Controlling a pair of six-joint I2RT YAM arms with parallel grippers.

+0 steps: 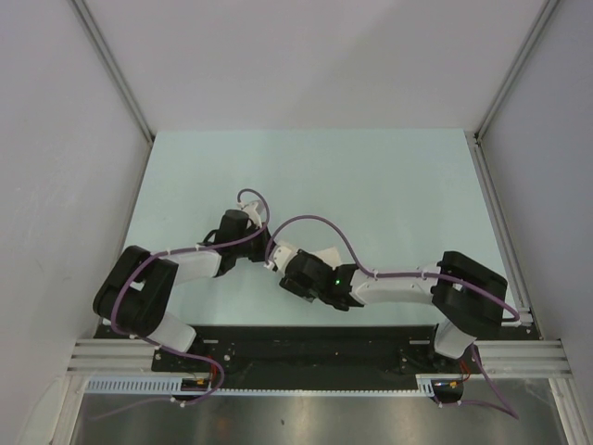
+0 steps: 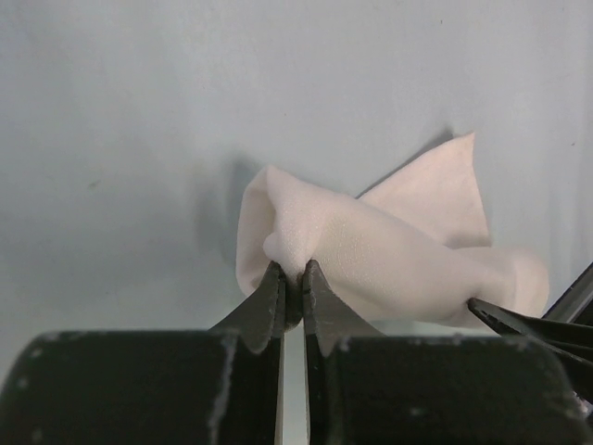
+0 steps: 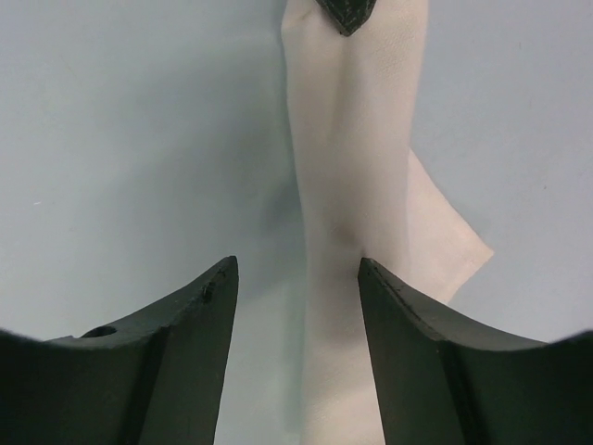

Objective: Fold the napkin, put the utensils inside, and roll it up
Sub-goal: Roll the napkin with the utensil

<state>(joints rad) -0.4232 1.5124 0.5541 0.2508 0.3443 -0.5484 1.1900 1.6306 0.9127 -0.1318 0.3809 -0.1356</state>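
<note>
While the napkin [image 2: 389,255] lies rolled into a loose cream-white tube on the pale counter [image 1: 389,185], both arms reach in toward it from either side, meeting near the middle of the near half of the surface. The left arm [image 1: 190,267] comes in from the left, and the left jaws are pressed together on one bunched end of the roll, the cloth pinched between the dark fingertips [image 2: 269,306] and puckered just above them. One flat corner of the cloth sticks out from the far side of the roll and rests on the counter.

In the right wrist view the roll [image 3: 357,185] runs straight away from the camera. The right jaws stand apart, one finger [image 3: 185,343] on bare counter to the left of the cloth and the other over its right edge; whether that one touches the cloth cannot be told. At the top of that view the tip of the left fingers [image 3: 345,14] sits on the far end of the roll. From above, the right arm [image 1: 398,287] angles in from the right, and the wrists hide most of the cloth.
</note>
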